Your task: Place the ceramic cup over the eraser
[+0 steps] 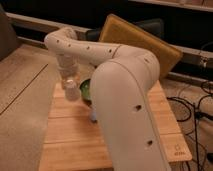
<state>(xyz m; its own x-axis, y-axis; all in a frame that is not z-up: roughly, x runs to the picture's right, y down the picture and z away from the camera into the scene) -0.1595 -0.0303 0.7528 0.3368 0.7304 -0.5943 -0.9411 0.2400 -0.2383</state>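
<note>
My gripper (68,76) reaches down over the far left part of the wooden table (70,135). The small white ceramic cup (71,91) sits right under its fingers and appears held, well above the table top. The green bowl (85,89) lies just right of the cup, partly behind my arm. The eraser is hidden or out of view.
My large white arm (125,100) covers the middle and right of the table. A sliver of a blue block (93,117) shows at the arm's edge. A yellow board (135,40) leans behind the table. Cables (192,107) lie on the floor at the right.
</note>
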